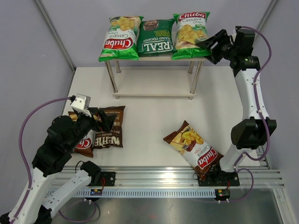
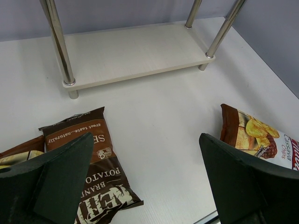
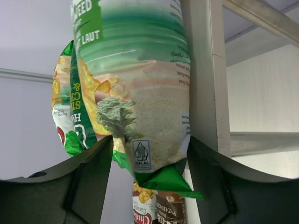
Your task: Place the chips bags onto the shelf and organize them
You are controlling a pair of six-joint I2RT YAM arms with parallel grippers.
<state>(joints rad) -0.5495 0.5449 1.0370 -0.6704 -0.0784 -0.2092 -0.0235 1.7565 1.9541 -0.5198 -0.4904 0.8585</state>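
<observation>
The shelf [image 1: 156, 59] stands at the back and carries three chips bags on its top board: a light-green Chuba [image 1: 119, 37], the dark-green REAL [image 1: 155, 37] and a second light-green Chuba [image 1: 190, 33]. My right gripper [image 1: 210, 45] is at that second bag's right end. In the right wrist view its jaws [image 3: 149, 144] touch both sides of the bag [image 3: 140, 84], which lies against the shelf board [image 3: 201, 70]. My left gripper [image 1: 103, 122] is open and empty above the dark-brown Kettle bag [image 1: 110, 133], which also shows in the left wrist view [image 2: 93, 172]. A brown Chuba [image 1: 84, 142] lies beside it.
Another brown Chuba bag [image 1: 194, 148] lies on the table at the front right and also shows in the left wrist view [image 2: 261, 137]. The shelf's lower board [image 2: 135, 51] is bare between shiny metal legs [image 2: 58, 42]. A metal rail [image 1: 187, 177] runs along the table's near edge.
</observation>
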